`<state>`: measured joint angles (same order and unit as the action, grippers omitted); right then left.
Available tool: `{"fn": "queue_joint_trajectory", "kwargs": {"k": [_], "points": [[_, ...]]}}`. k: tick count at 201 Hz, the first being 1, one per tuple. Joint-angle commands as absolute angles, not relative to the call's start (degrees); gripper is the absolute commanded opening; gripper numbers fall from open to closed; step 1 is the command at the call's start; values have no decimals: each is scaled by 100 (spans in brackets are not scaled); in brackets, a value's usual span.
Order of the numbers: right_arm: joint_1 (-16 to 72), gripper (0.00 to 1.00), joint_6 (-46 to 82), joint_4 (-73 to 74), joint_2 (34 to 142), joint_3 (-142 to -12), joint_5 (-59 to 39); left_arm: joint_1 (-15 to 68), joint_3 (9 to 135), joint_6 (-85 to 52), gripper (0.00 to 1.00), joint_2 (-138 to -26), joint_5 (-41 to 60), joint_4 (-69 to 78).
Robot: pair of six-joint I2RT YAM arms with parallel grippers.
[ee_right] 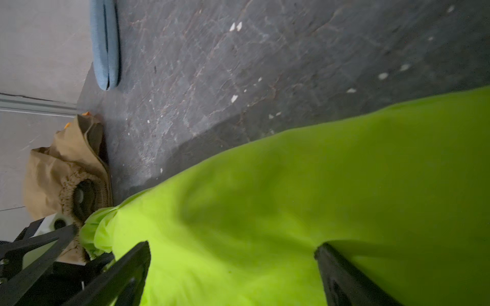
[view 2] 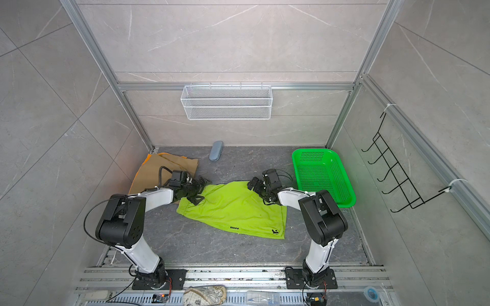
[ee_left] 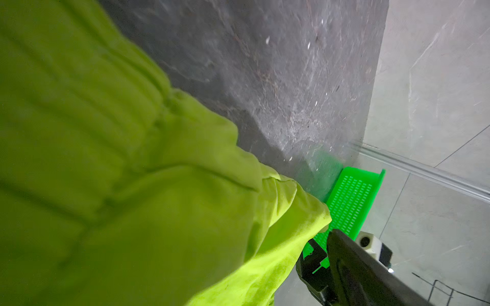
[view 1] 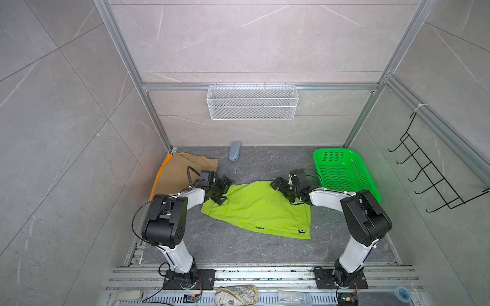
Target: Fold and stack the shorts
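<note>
Lime shorts (view 1: 259,209) flat on tabletop (view 1: 238,246); left gripper (view 1: 225,190) at their 10 o'clock, right gripper (view 1: 281,189) at 1 o'clock, both sets of fingers spread wide.

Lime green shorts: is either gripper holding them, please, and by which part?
Neither: left gripper and right gripper stand open above the lime green shorts.

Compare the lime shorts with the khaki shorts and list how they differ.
Colour: the lime shorts are bright yellow-green, the khaki shorts dull tan. Place: the lime shorts lie directly on the table, mid-way across; the khaki shorts sit in the far left corner atop the orange shorts. Attention: the left gripper and right gripper, both open, are at the lime shorts' far edge, not the khaki shorts. Both lie unheld.
</note>
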<state>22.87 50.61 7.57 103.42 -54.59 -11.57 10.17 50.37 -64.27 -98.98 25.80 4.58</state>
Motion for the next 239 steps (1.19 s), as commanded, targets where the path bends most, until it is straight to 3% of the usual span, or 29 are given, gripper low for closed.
{"fn": "queue_joint_trajectory", "kwargs": {"k": [1,50,119,138,164,188,239], "points": [[1993,100,4748,563,10604,-5502,-983,744,4713,-6558,99,-9955,2779,882],[1247,99,4528,246,10811,-5390,-1093,686,4054,-7169,99,-9526,2883,1374],[1173,100,3794,-1148,11057,-6994,-779,1874,4138,-7885,99,-8560,2335,1437],[1266,99,3635,-1379,10659,-7091,-806,1803,4634,-6861,99,-8024,1996,287],[1565,99,3297,-1745,10045,-6995,-669,1793,5770,-4413,99,-7579,577,-2300],[1871,100,3036,-1995,9641,-6685,-459,1577,5906,-3274,99,-7333,-358,-3238],[1910,99,2807,-2115,8982,-5790,-382,31,4509,-3150,98,-7172,1304,-2892]]}}
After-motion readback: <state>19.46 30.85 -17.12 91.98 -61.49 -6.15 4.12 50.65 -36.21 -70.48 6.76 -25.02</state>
